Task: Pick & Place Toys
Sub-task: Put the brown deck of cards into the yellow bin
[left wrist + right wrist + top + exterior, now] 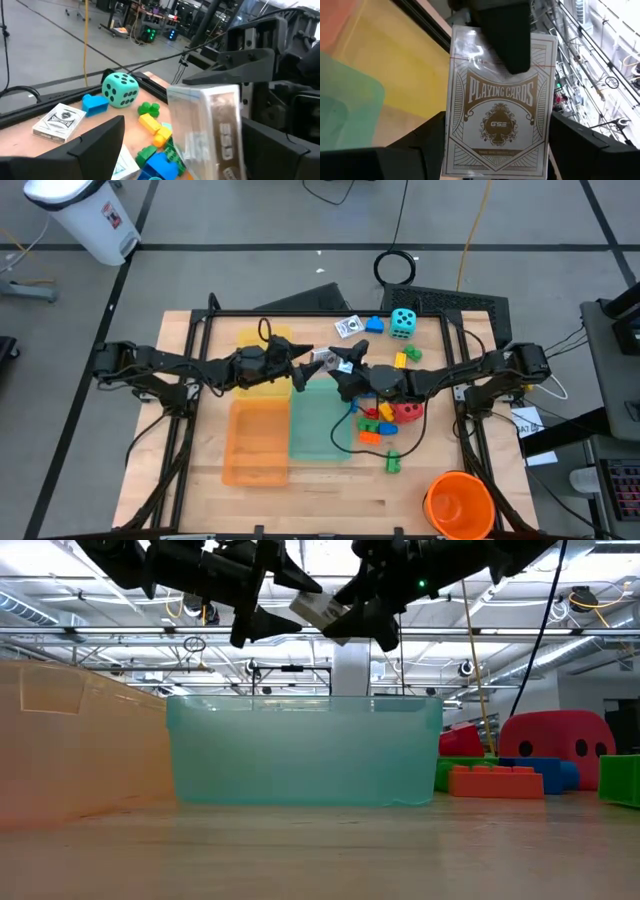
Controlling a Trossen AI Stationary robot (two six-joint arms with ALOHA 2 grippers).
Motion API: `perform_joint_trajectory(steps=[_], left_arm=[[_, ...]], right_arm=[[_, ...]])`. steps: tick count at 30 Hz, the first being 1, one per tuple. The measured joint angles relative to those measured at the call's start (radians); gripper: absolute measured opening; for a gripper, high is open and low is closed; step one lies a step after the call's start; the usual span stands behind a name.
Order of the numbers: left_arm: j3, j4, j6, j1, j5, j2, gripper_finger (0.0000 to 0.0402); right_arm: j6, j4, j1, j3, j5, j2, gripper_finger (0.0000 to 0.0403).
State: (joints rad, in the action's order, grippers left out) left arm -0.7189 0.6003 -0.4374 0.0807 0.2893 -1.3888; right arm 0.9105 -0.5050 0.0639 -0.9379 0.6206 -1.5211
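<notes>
Card pack [500,100]: held in the air between the two arms, above the table's middle near the trays, it seems for a handover.
Right gripper [343,368]: jaws closed on the pack's end.
Left gripper [298,366]: jaws open, facing the pack to receive it.
Teal tray [320,430]: just below, a likely target.

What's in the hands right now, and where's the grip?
A sealed playing card deck, held in the air between both hands. The right hand clamps one short end; the left hand does not grip it yet.
</notes>
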Motion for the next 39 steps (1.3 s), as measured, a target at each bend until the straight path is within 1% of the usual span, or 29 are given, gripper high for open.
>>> perform_joint_trajectory(steps=[3,6,9,13,14,17,19,21,24,26,28,30,32,35,37,39], left_arm=[[0.000,0.000,-0.011,0.006,-0.001,0.000,0.0331],[0.000,0.000,-0.038,0.021,-0.037,0.000,0.0276],[0.000,-0.001,-0.058,0.034,-0.087,0.000,0.0199],[0.000,-0.006,-0.048,0.050,-0.120,0.000,0.0081],[0.000,-0.006,-0.039,0.054,-0.127,0.001,0.0064],[0.000,-0.046,0.001,0.071,-0.148,0.035,0.0065],[0.002,-0.103,0.026,0.094,-0.112,0.082,0.0065],[0.000,-0.196,0.026,0.118,-0.060,0.158,0.0065],[-0.001,-0.365,0.033,0.134,-0.036,0.272,0.0065],[0.021,-0.477,0.033,0.136,-0.018,0.337,0.0065],[0.053,-0.514,0.013,0.138,0.019,0.383,0.0065],[0.114,-0.531,-0.020,0.141,0.041,0.433,0.0065],[0.184,-0.547,-0.059,0.162,0.033,0.478,0.0065],[0.272,-0.595,-0.147,0.228,0.025,0.521,0.0065],[0.320,-0.607,-0.204,0.288,-0.008,0.527,0.0065],[0.353,-0.596,-0.234,0.349,-0.068,0.516,0.0065]], right_arm=[[-0.008,-0.001,-0.003,0.000,-0.022,0.001,0.0258],[-0.008,0.000,-0.006,0.000,-0.020,0.001,0.0258],[-0.007,0.001,-0.006,0.000,-0.021,0.000,0.0258],[-0.025,0.010,-0.007,0.000,-0.037,0.001,0.0265],[-0.038,0.013,-0.007,0.000,-0.030,0.000,0.0270],[-0.107,0.025,0.006,-0.001,-0.013,0.006,0.0291],[-0.165,0.080,0.021,-0.001,0.023,0.034,0.0304],[-0.218,0.136,0.036,-0.002,0.032,0.062,0.0311],[-0.301,0.256,0.054,0.001,0.032,0.116,0.0312],[-0.346,0.319,0.060,0.000,0.033,0.155,0.0309],[-0.396,0.374,0.063,0.006,0.033,0.191,0.0305],[-0.425,0.379,0.063,0.030,0.033,0.220,0.0300],[-0.428,0.375,0.063,0.064,0.033,0.251,0.0296],[-0.408,0.306,0.063,0.108,0.033,0.280,0.0291],[-0.384,0.247,0.063,0.131,0.033,0.289,0.0289],[-0.353,0.183,0.063,0.141,0.032,0.287,0.0288]])
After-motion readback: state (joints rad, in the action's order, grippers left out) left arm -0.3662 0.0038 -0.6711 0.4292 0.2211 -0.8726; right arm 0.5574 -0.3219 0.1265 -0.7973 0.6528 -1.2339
